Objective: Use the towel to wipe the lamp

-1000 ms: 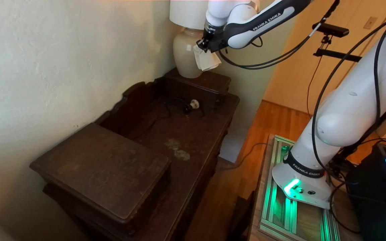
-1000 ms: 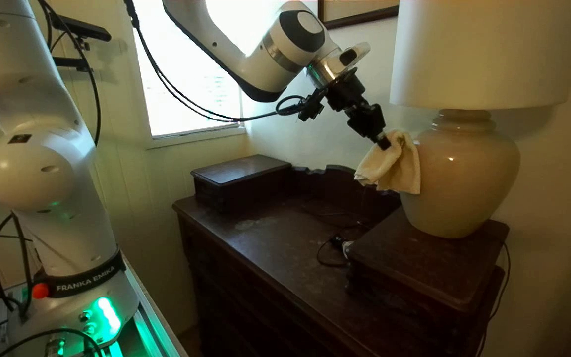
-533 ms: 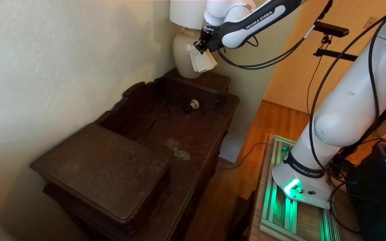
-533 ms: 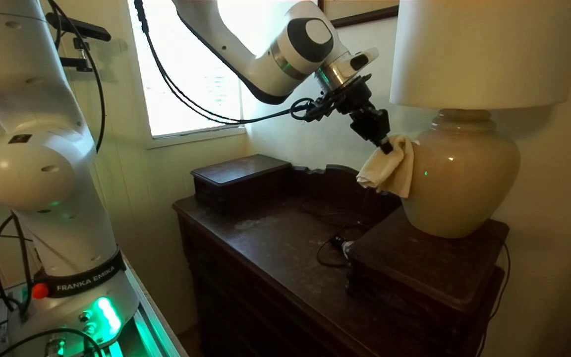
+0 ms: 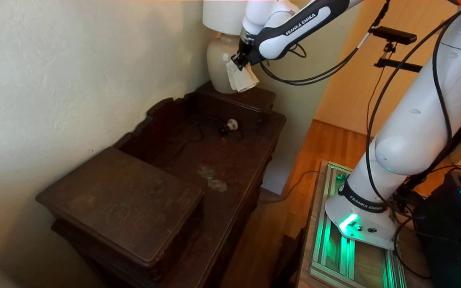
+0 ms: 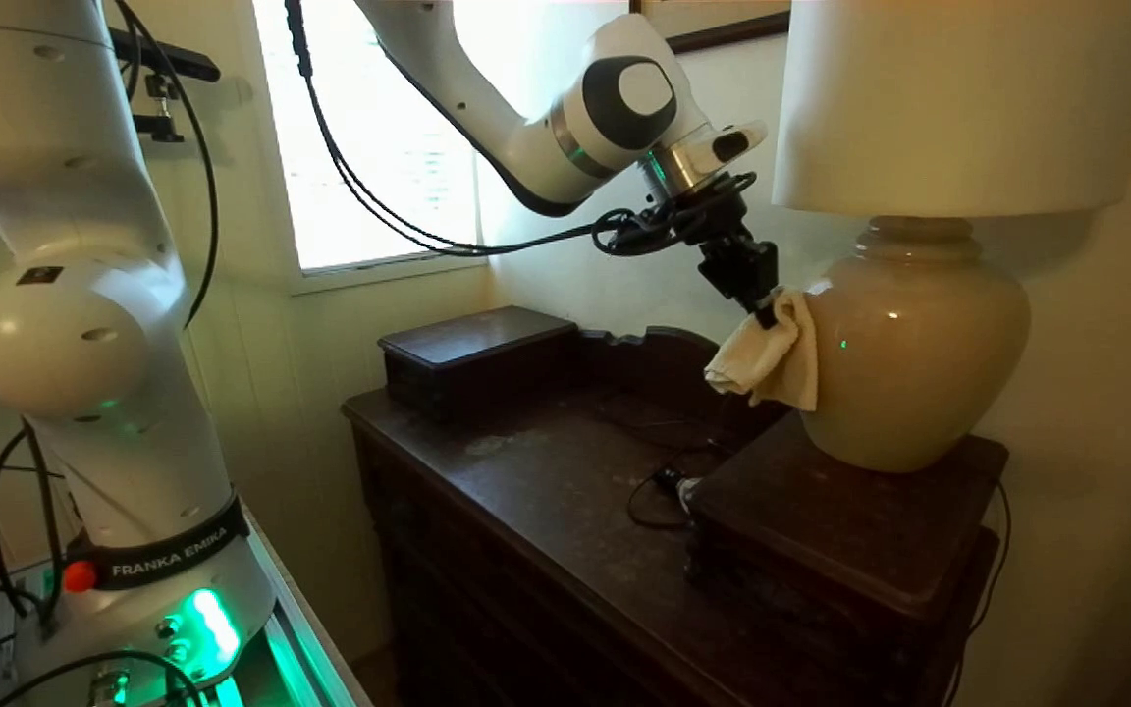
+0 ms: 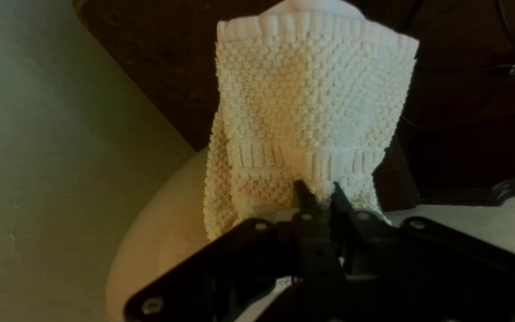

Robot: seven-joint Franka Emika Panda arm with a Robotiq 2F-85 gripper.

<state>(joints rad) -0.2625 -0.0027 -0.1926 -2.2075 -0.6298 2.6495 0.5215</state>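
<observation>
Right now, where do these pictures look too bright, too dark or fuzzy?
In an exterior view, the window washes out to near white, the lamp shows small glints, and the front of the dresser sinks into shadow; in the wrist view, the gripper is dark and blurry, while the weave of the towel looks sharper.

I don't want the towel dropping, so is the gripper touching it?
Touching. The wrist view shows the gripper clamped on the towel, and in both exterior views the towel hangs from it.
</observation>
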